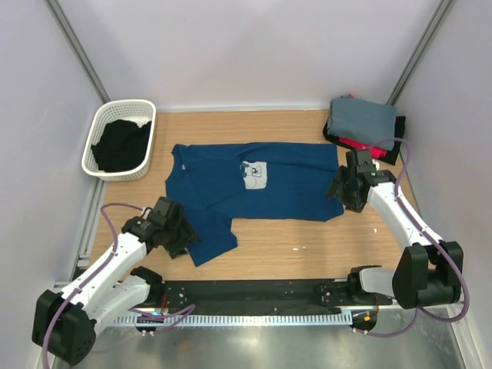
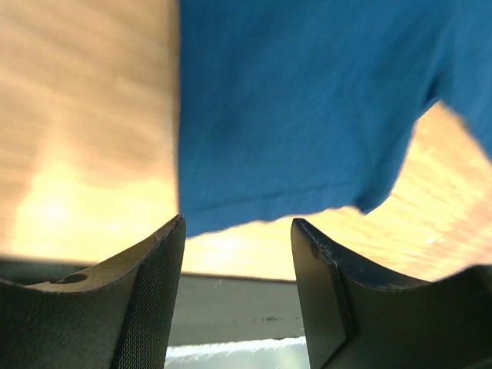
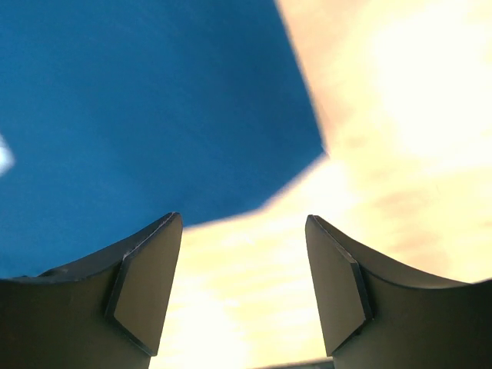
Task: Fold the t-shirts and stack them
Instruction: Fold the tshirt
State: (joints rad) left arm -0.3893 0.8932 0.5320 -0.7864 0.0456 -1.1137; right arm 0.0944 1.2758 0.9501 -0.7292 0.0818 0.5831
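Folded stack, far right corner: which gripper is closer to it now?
Right. The right gripper sits at the right edge of the navy t-shirt, just short of the folded stack; the left gripper is far off at its near-left sleeve.

A light wooden table top (image 1: 307, 246) fills the middle of the overhead view. Plain pale walls close it in: the back wall (image 1: 246, 46) at 12 o'clock, the left wall (image 1: 31, 154) at 9 and the right wall (image 1: 461, 138) at 3. Grey metal posts rise at the far corners, one (image 1: 77, 50) at 11 o'clock and one (image 1: 419, 50) at 1. A white slotted basket (image 1: 115, 108) sits at 10 o'clock. At 6 o'clock a black strip (image 1: 261, 292) edges the wood, with a brushed metal sheet (image 1: 269, 346) below it. The light is soft and even, and the wood glares bright in the wrist views.
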